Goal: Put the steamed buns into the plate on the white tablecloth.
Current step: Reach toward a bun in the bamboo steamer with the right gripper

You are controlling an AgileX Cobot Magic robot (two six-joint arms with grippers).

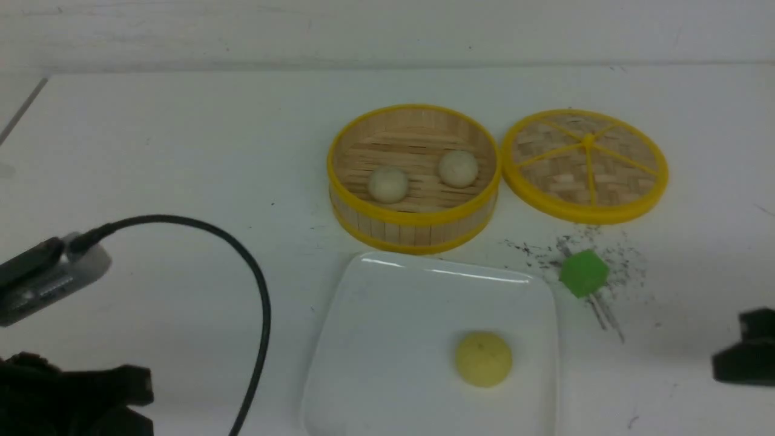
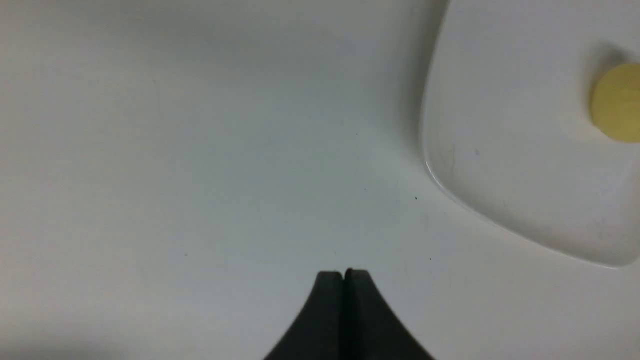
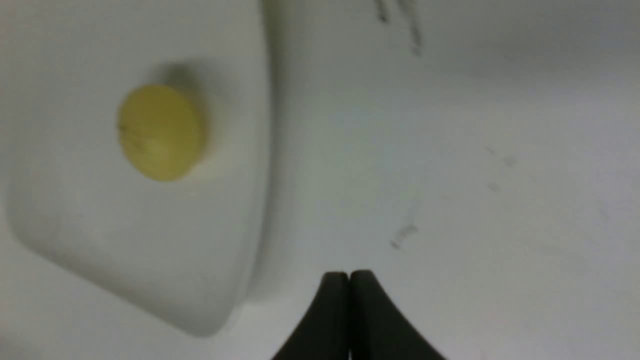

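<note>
Two off-white steamed buns, one on the left (image 1: 388,184) and one on the right (image 1: 458,168), lie in the round yellow-rimmed bamboo basket (image 1: 415,224). The white square plate (image 1: 375,339) sits in front of it on the white tablecloth (image 1: 181,151) and holds a yellow bun (image 1: 484,358). The plate also shows in the left wrist view (image 2: 500,165) and the right wrist view (image 3: 100,235). My left gripper (image 2: 344,272) is shut and empty over bare cloth left of the plate. My right gripper (image 3: 349,274) is shut and empty, right of the plate.
The flat woven lid (image 1: 585,163) lies right of the basket. A green cube (image 1: 583,273) sits on black scuff marks beside the plate's far right corner. A black cable (image 1: 254,284) loops from my left arm (image 1: 48,272) across the cloth. Part of my right arm (image 1: 748,354) shows at the right edge.
</note>
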